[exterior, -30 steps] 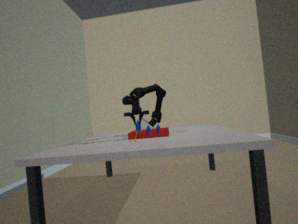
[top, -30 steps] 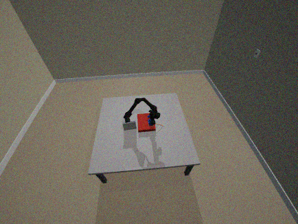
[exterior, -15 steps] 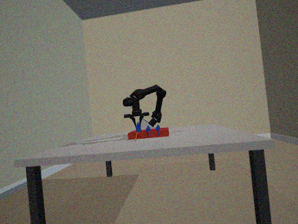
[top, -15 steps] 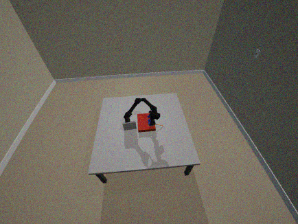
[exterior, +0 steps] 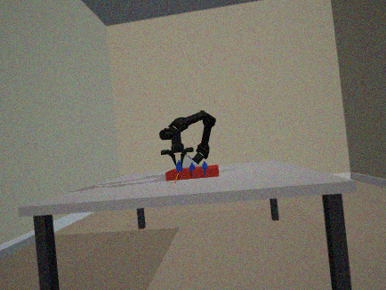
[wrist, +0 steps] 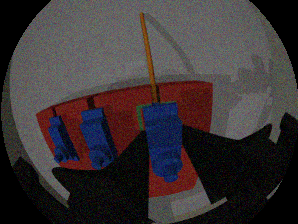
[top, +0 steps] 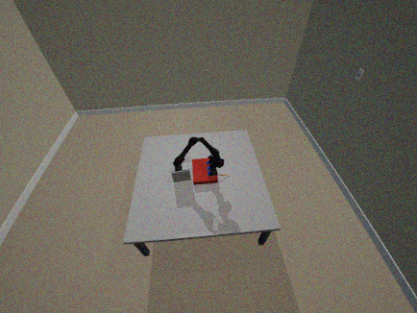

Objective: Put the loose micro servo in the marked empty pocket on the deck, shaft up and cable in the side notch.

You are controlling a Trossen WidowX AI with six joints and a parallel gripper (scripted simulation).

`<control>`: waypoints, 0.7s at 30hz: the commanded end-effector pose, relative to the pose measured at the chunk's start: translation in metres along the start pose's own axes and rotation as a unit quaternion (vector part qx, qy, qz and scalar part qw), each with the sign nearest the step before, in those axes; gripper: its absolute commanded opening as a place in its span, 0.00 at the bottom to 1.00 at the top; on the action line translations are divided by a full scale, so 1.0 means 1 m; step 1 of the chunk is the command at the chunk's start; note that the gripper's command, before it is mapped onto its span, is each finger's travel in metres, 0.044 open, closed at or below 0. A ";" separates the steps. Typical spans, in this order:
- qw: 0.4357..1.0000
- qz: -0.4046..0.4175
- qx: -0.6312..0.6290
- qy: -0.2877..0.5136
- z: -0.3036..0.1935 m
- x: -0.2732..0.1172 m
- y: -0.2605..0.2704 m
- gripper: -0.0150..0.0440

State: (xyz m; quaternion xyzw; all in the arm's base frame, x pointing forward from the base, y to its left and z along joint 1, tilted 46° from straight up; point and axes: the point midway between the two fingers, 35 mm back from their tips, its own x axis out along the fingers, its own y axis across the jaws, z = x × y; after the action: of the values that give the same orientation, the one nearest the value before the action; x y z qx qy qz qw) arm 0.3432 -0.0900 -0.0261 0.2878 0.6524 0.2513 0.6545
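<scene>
The pocket under the held blue servo (wrist: 163, 135) is being covered by its body, so the ears' seating is being left unclear. In the wrist view, the claw's black fingers are being cut off by the lower edge.
</scene>
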 end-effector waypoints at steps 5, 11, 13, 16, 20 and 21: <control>1.000 0.002 0.003 0.000 0.000 0.007 0.000 0.25; 1.000 0.002 0.003 0.000 0.000 0.012 0.000 0.25; 1.000 0.002 0.003 0.000 0.000 0.013 0.000 0.25; 1.000 0.002 0.003 0.000 0.000 0.016 0.000 0.25; 1.000 0.002 0.003 0.000 0.000 0.019 0.000 0.25; 1.000 0.002 0.003 0.000 0.000 0.020 0.000 0.25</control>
State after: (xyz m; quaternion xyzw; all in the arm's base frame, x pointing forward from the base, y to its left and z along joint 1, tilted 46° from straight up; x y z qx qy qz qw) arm 0.3436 -0.0779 -0.0380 0.2882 0.6523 0.2515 0.6543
